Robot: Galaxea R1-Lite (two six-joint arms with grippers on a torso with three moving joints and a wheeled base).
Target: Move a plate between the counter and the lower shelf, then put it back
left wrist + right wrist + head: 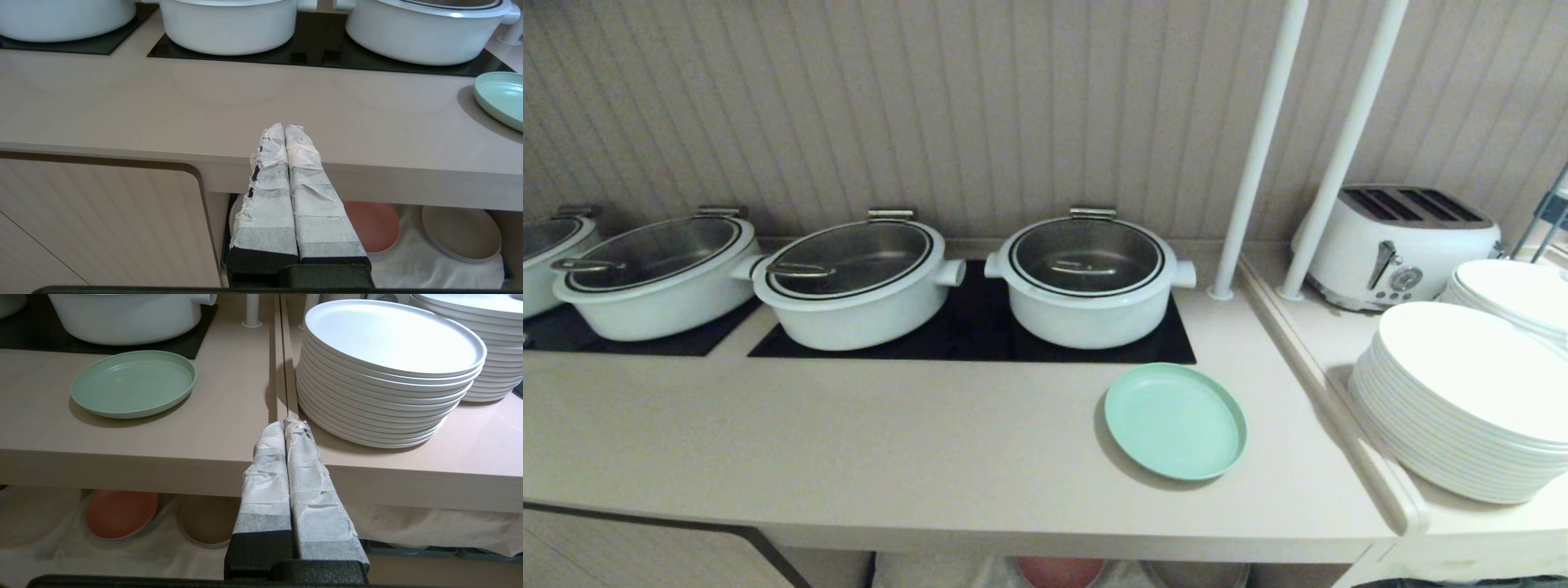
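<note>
One mint-green plate (1175,420) on the counter (890,441), round and shallow, with a low raised rim and a matte plastic finish; faint concentric rings visible on its floor in the right wrist view. Lying flat and upright, empty, just in front of the right end of the black cooktop panel (972,331), near the rightmost white pot (1089,278) but not touching it. Well apart from the stacked white plates (1462,400) on the adjoining surface to the right, beyond a narrow raised divider. No legible brand, label or writing on the plate, the pots or the white toaster (1396,245). Three further white pots with glass lids in a row along the cooktop panels to the left. Below the counter edge, the lower shelf (135,547) lined with wrinkled white cloth, holding a pink plate (121,513) and a beige plate (208,524) side by side. Left gripper (284,128) with tape-wrapped fingers pressed together, holding nothing, positioned in front of the counter's front edge, left of the mint-green plate. Right gripper (286,420) likewise pressed together and empty, positioned in front of the counter edge at the divider between counter and plate stack, to the right of the mint-green plate. Neither gripper in contact with the plate; neither arm visible in the head view.
</note>
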